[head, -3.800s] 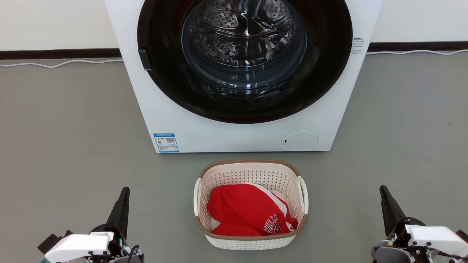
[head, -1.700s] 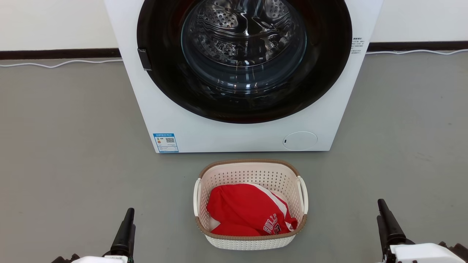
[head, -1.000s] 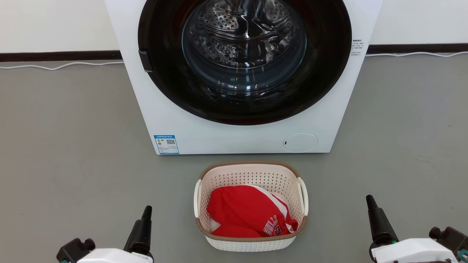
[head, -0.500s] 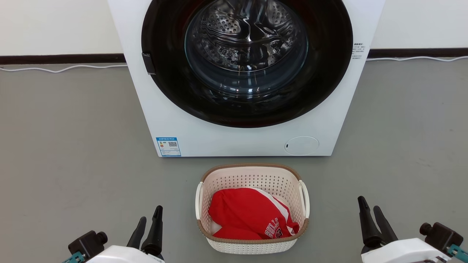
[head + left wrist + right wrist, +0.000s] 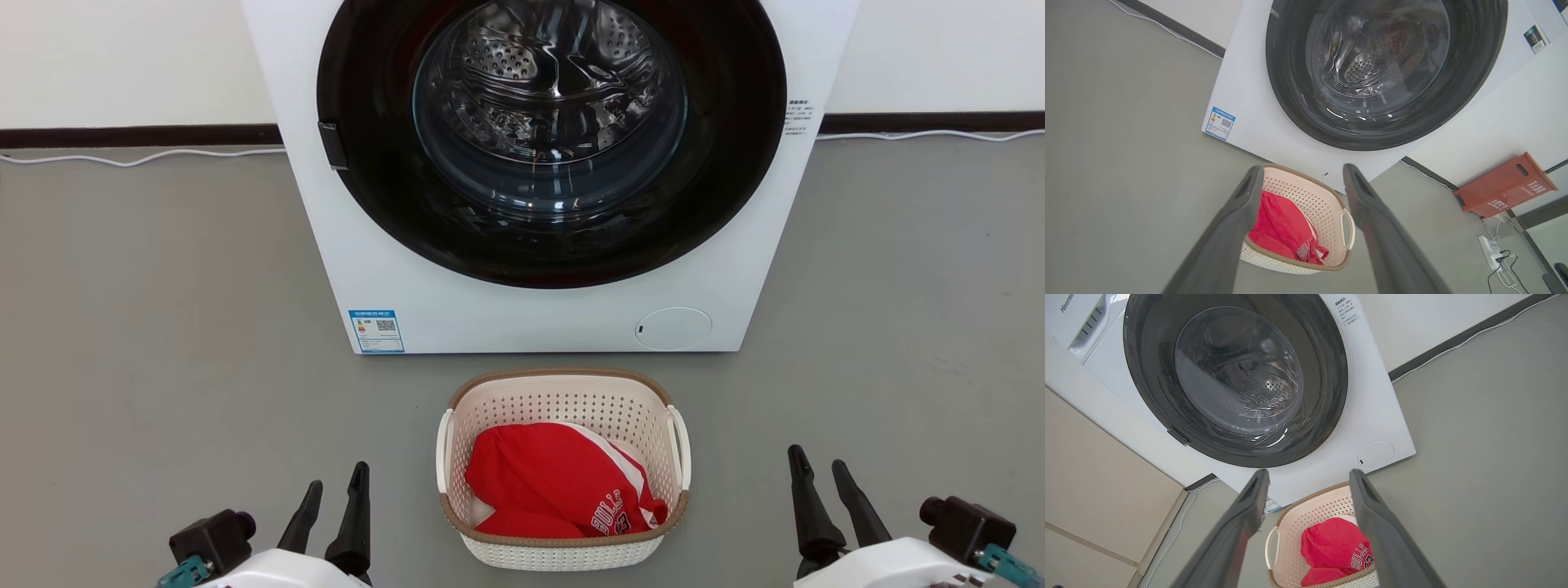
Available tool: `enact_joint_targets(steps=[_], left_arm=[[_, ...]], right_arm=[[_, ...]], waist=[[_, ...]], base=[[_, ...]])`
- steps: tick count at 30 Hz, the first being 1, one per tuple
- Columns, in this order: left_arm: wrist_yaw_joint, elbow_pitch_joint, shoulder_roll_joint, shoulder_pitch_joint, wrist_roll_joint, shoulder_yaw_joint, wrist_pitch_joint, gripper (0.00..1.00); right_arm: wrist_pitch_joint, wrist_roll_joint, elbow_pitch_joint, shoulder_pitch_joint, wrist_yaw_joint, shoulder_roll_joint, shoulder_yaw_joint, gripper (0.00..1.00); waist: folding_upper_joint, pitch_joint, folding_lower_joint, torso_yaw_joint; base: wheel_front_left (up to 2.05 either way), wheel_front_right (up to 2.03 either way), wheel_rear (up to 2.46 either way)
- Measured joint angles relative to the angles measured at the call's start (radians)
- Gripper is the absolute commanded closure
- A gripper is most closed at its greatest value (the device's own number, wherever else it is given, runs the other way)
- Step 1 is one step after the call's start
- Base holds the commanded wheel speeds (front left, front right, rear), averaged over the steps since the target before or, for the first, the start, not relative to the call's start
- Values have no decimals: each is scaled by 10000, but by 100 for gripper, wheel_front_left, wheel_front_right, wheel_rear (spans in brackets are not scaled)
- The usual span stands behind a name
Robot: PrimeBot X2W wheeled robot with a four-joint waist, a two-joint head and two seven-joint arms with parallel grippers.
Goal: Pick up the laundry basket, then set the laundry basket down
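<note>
The laundry basket (image 5: 563, 400), cream-white and perforated with a brown rim and white loop handles, sits on the grey floor in front of the washing machine. A red garment (image 5: 555, 482) lies inside it. My left gripper (image 5: 335, 482) stands open at the lower left, well apart from the basket's left handle (image 5: 442, 449). My right gripper (image 5: 819, 461) is open at the lower right, apart from the right handle (image 5: 682, 445). Between the open left fingers the left wrist view shows the basket (image 5: 1310, 196). The right wrist view has the basket (image 5: 1310, 522) low between its fingers.
A white washing machine (image 5: 408, 269) with a dark round door stands just behind the basket. White cables (image 5: 139, 157) run along the wall's dark skirting. A red-brown box (image 5: 1504, 185) and a power strip (image 5: 1490, 251) sit to the machine's right. Grey floor spreads on both sides.
Both grippers have moved inward toward the basket and turned, so each now shows two spread fingers. The camera tilted slightly, shifting the scene down.
</note>
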Motion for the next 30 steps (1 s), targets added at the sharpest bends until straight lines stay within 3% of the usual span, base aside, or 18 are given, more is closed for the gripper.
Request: enact_joint_targets(steps=[30], left_arm=[[290,-40,-19,2,3620,-397,-798,0]], right_arm=[[-886,-2853,445,1,2,-224,594,0]], waist=[[0,69,0,-93]], base=[[0,0,0]])
